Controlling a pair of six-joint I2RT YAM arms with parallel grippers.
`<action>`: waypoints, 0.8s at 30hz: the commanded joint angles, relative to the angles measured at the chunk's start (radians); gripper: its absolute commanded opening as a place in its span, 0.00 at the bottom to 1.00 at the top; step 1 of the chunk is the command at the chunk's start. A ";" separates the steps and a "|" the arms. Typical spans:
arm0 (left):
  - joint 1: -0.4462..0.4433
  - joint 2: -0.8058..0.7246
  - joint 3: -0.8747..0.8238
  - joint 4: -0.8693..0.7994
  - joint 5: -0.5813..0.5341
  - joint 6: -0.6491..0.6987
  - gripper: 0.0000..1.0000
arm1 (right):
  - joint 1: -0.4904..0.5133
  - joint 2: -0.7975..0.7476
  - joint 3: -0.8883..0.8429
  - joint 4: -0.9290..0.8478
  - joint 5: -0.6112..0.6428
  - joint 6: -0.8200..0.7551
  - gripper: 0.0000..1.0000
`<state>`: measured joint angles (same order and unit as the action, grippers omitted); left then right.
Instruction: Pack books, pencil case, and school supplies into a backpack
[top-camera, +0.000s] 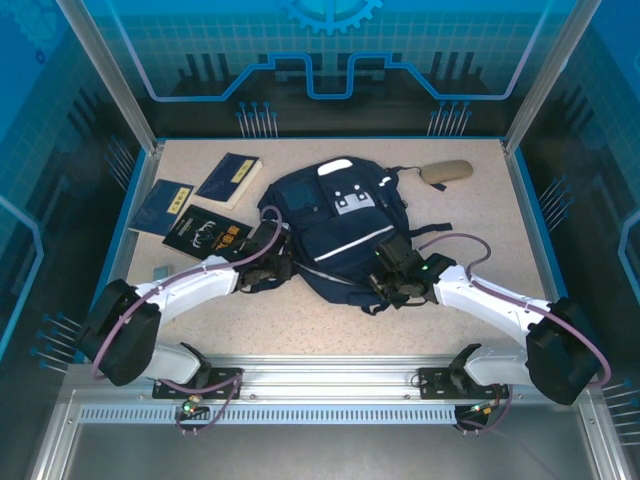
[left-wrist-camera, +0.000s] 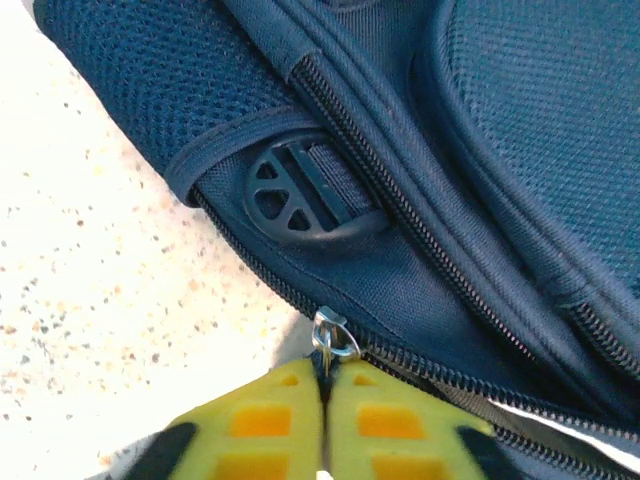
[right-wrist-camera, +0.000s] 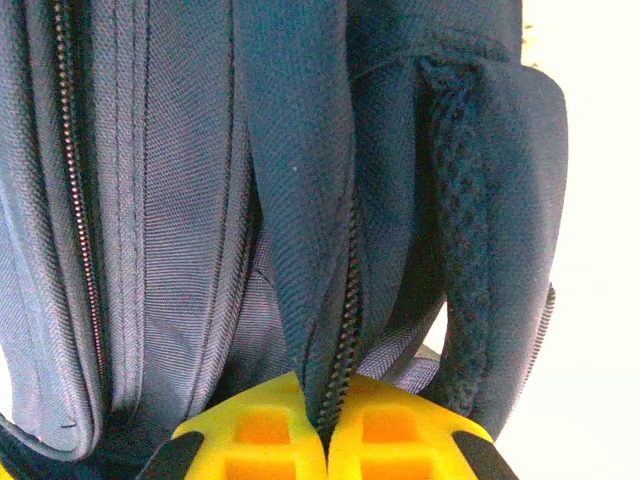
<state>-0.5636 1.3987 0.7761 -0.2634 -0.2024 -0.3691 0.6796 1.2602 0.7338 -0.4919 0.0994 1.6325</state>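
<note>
The navy backpack (top-camera: 340, 225) lies flat mid-table. My left gripper (top-camera: 272, 262) sits at its left edge, and in the left wrist view this gripper (left-wrist-camera: 325, 385) is shut on the metal zipper pull (left-wrist-camera: 335, 340) of the backpack (left-wrist-camera: 480, 150). My right gripper (top-camera: 385, 275) is at the pack's lower right; it (right-wrist-camera: 326, 420) is pinched shut on a fold of backpack (right-wrist-camera: 180, 180) fabric with a zipper track (right-wrist-camera: 345, 330). Two navy books (top-camera: 160, 205) (top-camera: 230, 180) and a black book (top-camera: 207, 235) lie at the left. The tan pencil case (top-camera: 445, 172) lies at the back right.
A black strap buckle (left-wrist-camera: 300, 190) sits on the pack just above the zipper pull. A small grey-blue item (top-camera: 160, 270) lies near the left arm. Blue walls (top-camera: 130, 190) border the table (top-camera: 300, 330).
</note>
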 joint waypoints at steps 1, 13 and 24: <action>0.030 -0.011 0.067 -0.002 -0.097 -0.007 0.32 | 0.011 -0.004 -0.017 0.031 -0.004 -0.050 0.08; 0.072 -0.089 0.140 -0.110 -0.102 -0.132 0.74 | 0.108 0.153 0.190 0.112 -0.123 -0.199 0.62; 0.130 0.162 0.278 -0.023 0.146 -0.247 0.74 | -0.002 0.064 0.243 -0.110 -0.019 -0.618 0.86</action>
<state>-0.4412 1.5002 0.9989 -0.3054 -0.1169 -0.5629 0.7151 1.3548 0.9543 -0.5255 0.0444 1.1839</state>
